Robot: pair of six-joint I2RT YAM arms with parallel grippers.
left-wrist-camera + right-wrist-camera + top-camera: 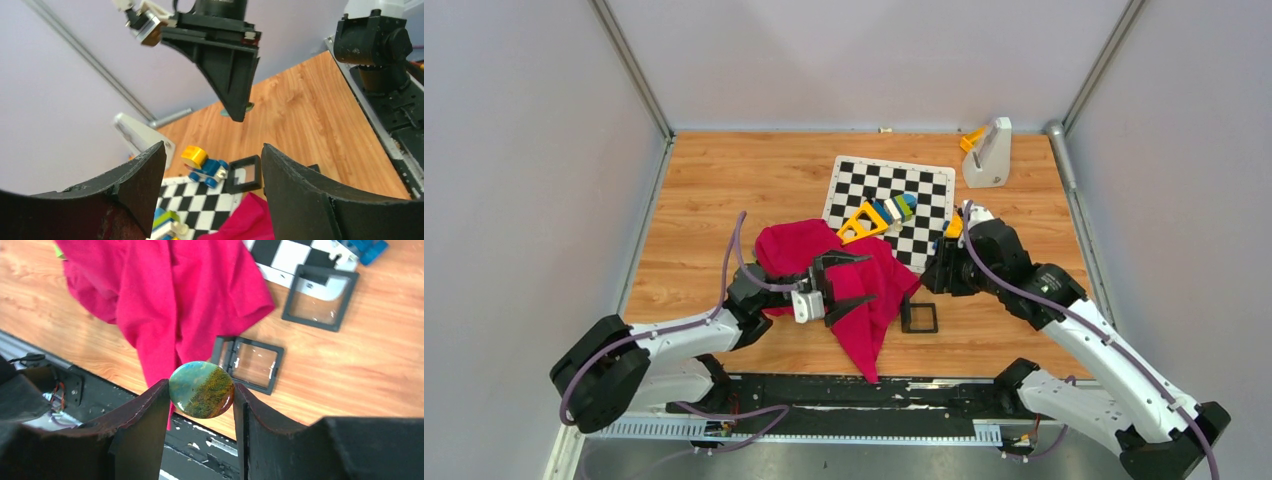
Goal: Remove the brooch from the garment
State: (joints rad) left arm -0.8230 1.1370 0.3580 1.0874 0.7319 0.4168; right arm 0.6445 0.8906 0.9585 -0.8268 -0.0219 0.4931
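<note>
Right gripper (200,391) clamped on brooch (201,389): glossy round disc, teal fading to mossy amber. Left gripper (212,156) jaws apart over garment (876,322).

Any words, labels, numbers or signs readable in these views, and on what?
None can be read in any view.
The brooch in the right claw shows only mottled green-brown colour, no lettering.
The chequered board bears plain black and white squares.
The garment shows no readable print.
</note>
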